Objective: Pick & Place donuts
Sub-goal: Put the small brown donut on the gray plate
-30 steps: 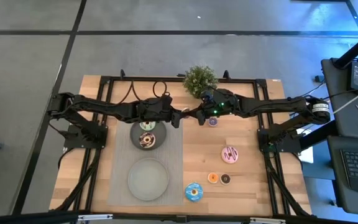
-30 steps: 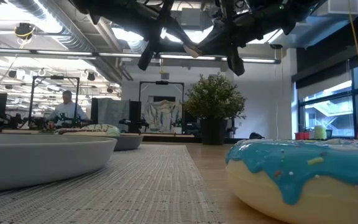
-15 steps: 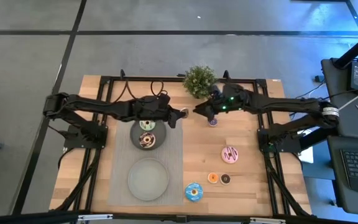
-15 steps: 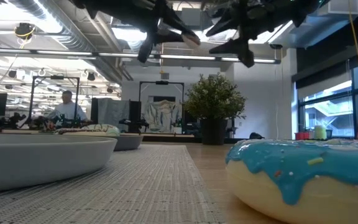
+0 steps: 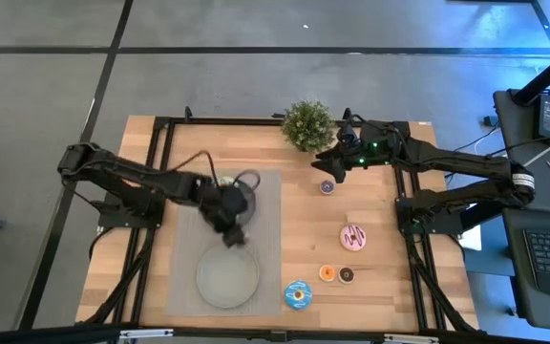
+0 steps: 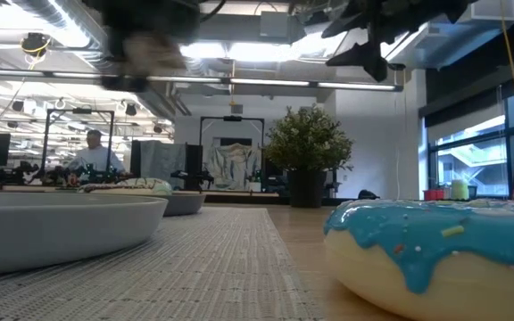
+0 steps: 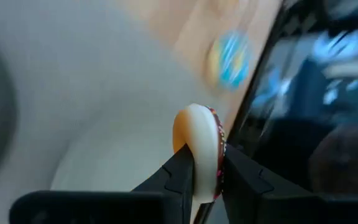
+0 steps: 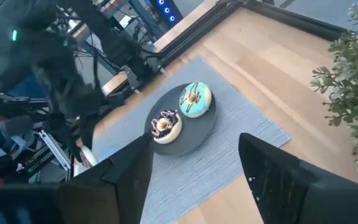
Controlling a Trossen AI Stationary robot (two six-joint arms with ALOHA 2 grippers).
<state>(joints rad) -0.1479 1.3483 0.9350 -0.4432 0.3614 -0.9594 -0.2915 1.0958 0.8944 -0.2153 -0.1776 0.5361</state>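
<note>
My left gripper (image 5: 232, 227) hovers over the grey mat (image 5: 265, 220) between the two plates. It is shut on a donut (image 7: 197, 134) with a cream underside and a dark pink top. The far plate (image 8: 188, 137) carries a green donut (image 8: 195, 100) and a chocolate-white donut (image 8: 165, 125). The near plate (image 5: 227, 275) holds nothing. My right gripper (image 5: 328, 164) is open and empty in the air beside the plant, above the mini purple donut (image 5: 327, 187). Pink-striped (image 5: 353, 236), orange (image 5: 327, 273), dark brown (image 5: 347, 275) and blue (image 5: 297, 294) donuts lie on the wood. My left gripper pinches the donut's ring between its two fingers, one finger (image 7: 180, 177) on the cream underside and one on the glazed top (image 7: 217, 155). The donut stands on edge between the fingers, and most of it sticks out past the fingertips. It is lifted clear of the mat and plates.
A small potted plant (image 5: 307, 122) stands at the far edge, close to my right gripper. A black frame (image 5: 160, 124) borders the wooden table. In the low view the blue donut (image 6: 435, 250) fills the near right. People and desks show in the room beyond.
The two grippers met over the table's far middle a second ago. My right gripper has drawn back toward the far right edge, with nothing in it. My left gripper has swung fast toward the near edge with the donut, out over the plates.
</note>
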